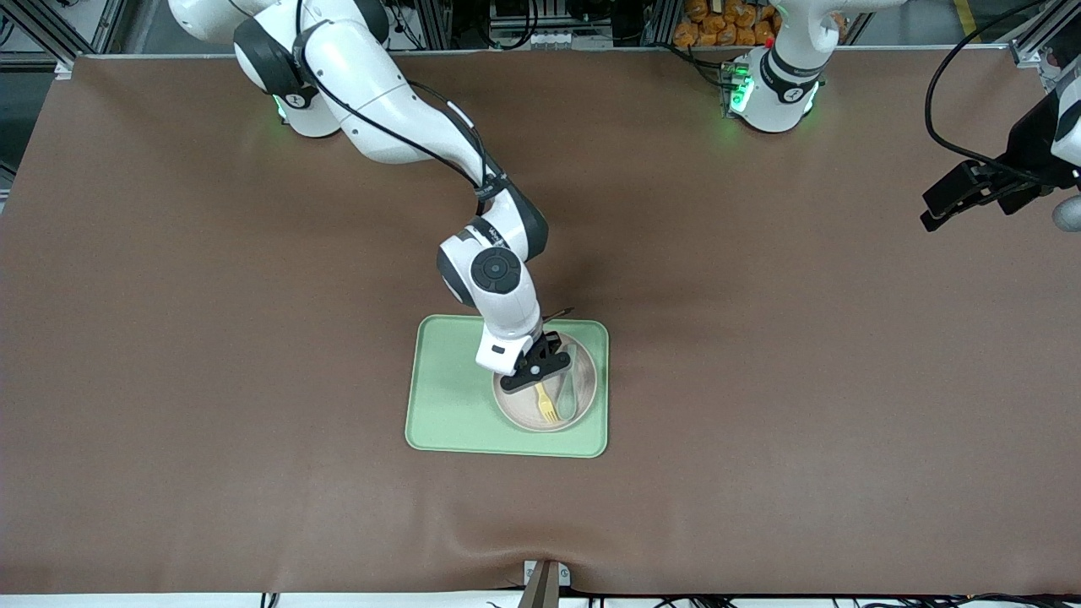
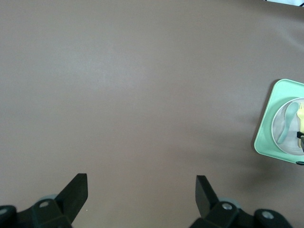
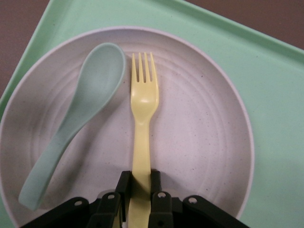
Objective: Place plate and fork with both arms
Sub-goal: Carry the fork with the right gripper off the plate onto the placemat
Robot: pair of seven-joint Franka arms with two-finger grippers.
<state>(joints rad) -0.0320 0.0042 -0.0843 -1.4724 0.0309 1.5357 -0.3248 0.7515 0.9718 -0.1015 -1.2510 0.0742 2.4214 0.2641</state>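
My right gripper [image 3: 141,190] is pinching the yellow fork [image 3: 141,118] by its handle, lying in the plate [image 3: 199,142] beside a spoon [image 3: 76,137] on the green tray [image 1: 448,405], while my left gripper [image 2: 141,192] is waiting wide open over bare table.

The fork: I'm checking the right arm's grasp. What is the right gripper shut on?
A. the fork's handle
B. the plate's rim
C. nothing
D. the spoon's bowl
A: the right gripper pinches the fork by its handle over the plate, the spoon lying free beside it.
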